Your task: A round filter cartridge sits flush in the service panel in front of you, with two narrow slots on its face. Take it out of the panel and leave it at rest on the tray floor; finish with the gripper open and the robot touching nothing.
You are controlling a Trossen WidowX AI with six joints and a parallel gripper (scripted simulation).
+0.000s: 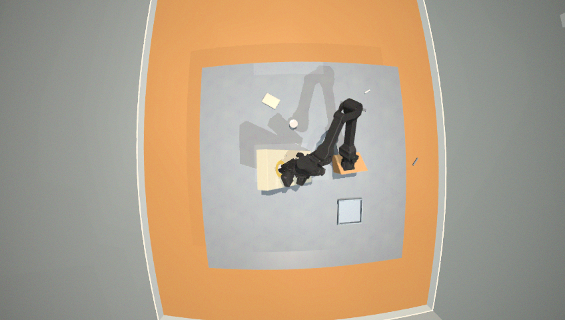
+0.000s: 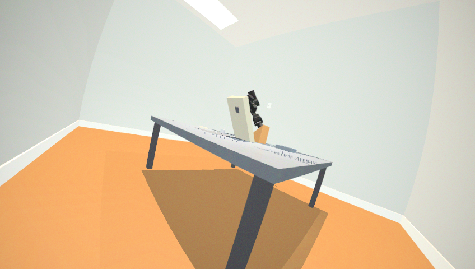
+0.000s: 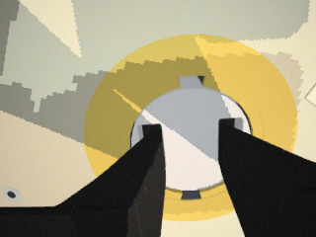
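Wrist view first: the gripper (image 3: 189, 136) (image 1: 282, 170) has its two dark fingertips set in the pair of slots on the face of the round filter cartridge (image 3: 190, 163), one at each side, pinching the middle part of the face between them. The cartridge sits in the service panel (image 3: 44, 163) (image 1: 263, 170) (image 2: 241, 121), ringed by a broad yellow collar (image 3: 278, 114) (image 1: 278, 163). Two small notches, one above and one below, interrupt the edge around the disc, and the face is part pale, part shaded grey. A small round fitting (image 3: 12, 194) shows on the panel at the lower left. From the top, the black arm (image 1: 330, 137) (image 2: 256, 115) rises from an orange block (image 1: 358, 164) (image 2: 264, 134), bends, and reaches over to the cream panel, its own body covering most of the cartridge. The square tray (image 1: 349, 211) lies on the table (image 1: 238, 226) (image 2: 213, 141), well apart from the panel, with no cartridge in it. Elsewhere on the table lie a flat cream rectangle (image 1: 270, 101), a small round white piece (image 1: 293, 124) and a tiny white stick (image 1: 367, 91). In the exterior view the panel stands upright on the table, its back bearing a small dark square (image 2: 237, 109), with the arm on the far side.
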